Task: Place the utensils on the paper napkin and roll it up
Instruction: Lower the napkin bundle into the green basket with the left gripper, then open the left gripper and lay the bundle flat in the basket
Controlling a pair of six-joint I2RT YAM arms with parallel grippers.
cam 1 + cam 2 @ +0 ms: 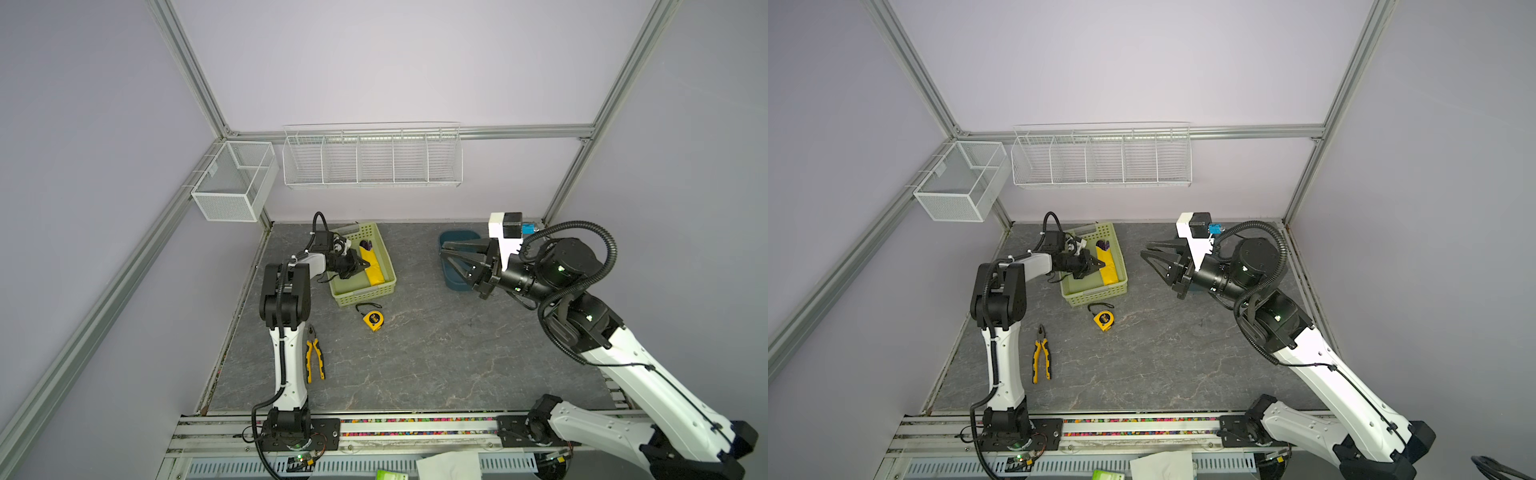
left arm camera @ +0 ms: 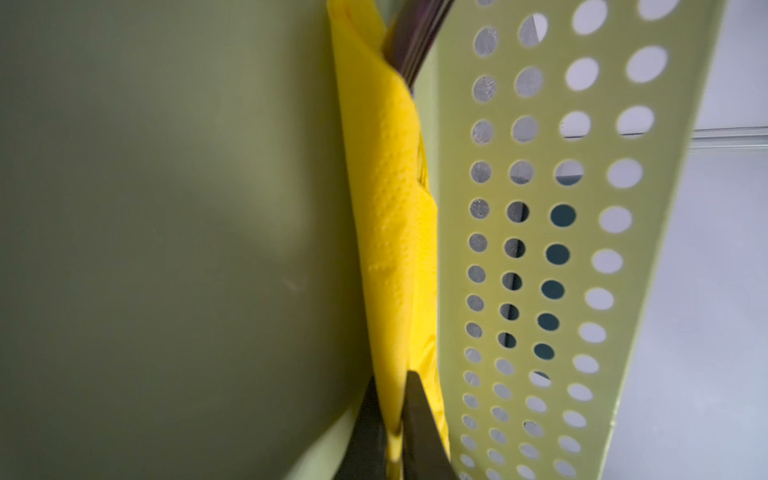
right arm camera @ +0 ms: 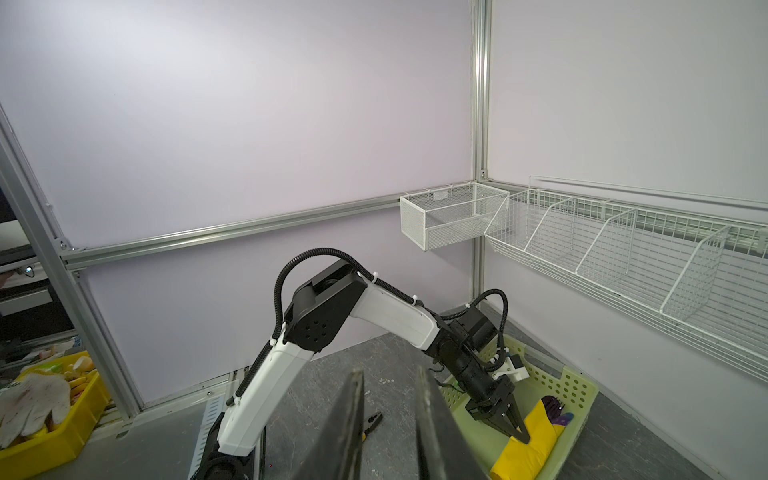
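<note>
Left gripper astride paper napkin

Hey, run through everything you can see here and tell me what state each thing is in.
paper napkin: rolled up, lying in the green basket.
utensils: wrapped inside the roll, purplish heads sticking out.
left pincer: closed on the rolled napkin.
right pincer: open, empty, held in the air.
tape measure: tape retracted, on the table.
pliers: lying flat on the table, untouched.
</note>
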